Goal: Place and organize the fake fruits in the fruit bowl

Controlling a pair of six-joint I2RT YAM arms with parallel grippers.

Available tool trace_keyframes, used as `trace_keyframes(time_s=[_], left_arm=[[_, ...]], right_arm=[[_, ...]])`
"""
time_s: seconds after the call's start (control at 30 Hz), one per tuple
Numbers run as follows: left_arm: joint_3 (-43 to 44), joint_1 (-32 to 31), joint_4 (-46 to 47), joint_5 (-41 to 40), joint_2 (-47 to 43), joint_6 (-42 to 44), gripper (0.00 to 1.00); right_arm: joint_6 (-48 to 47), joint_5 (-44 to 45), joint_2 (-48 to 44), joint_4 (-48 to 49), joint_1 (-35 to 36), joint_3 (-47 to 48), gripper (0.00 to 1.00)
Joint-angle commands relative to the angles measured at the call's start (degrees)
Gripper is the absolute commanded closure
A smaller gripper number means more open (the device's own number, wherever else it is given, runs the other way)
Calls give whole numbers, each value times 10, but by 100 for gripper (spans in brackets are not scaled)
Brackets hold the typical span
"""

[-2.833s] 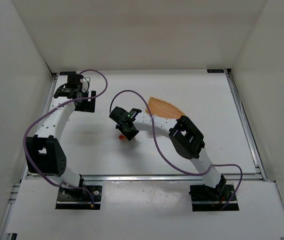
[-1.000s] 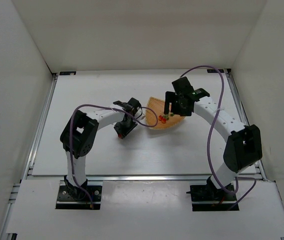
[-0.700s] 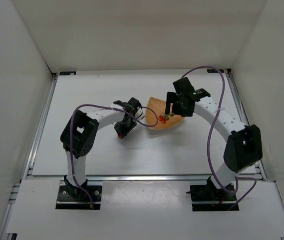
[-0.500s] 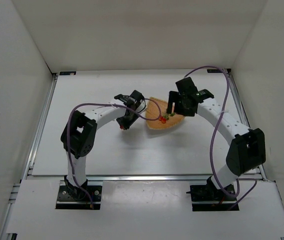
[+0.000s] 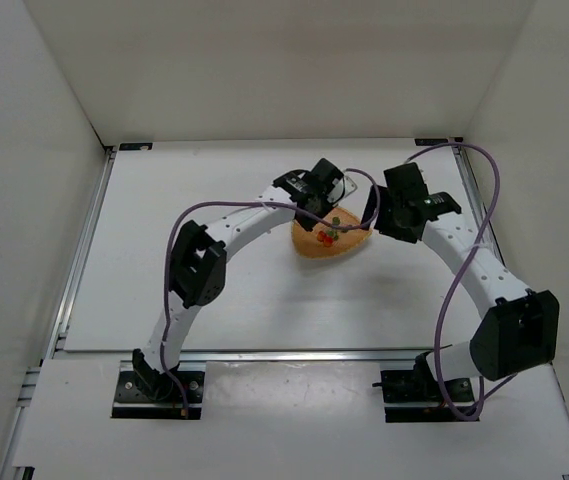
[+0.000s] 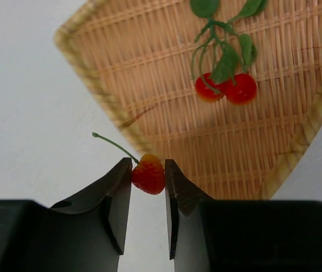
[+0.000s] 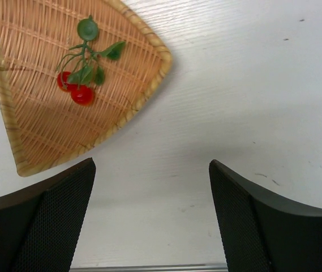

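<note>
Cherries (image 6: 228, 89): two in bowl (image 6: 94, 85), third cherry (image 6: 148, 174) between left fingers (image 6: 118, 198)

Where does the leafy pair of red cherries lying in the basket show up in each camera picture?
Top external: the cherry pair lies mid-picture, inside the bowl.
Left wrist: cherry pair upper right, past the single cherry in the left hand.
Right wrist: cherry pair upper left.
Shared landmark: the bowl's pale woven rim.
</note>
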Motion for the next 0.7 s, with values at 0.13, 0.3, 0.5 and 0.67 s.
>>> trace_keyframes(time_s=[0.13, 0.3, 0.5, 0.67], left_arm=[[53, -6, -8, 15, 18, 10, 24], [53, -6, 4, -37, -20, 5, 0], [26, 79, 10, -108, -114, -23, 0], [-66, 232, 10, -113, -194, -50, 0]], right_arm=[[8, 23, -66, -9, -22, -24, 3], [19, 30, -92, -21, -45, -37, 1], [5, -34, -98, -21, -106, -68, 0], [-6, -44, -104, -33, -170, -82, 0]])
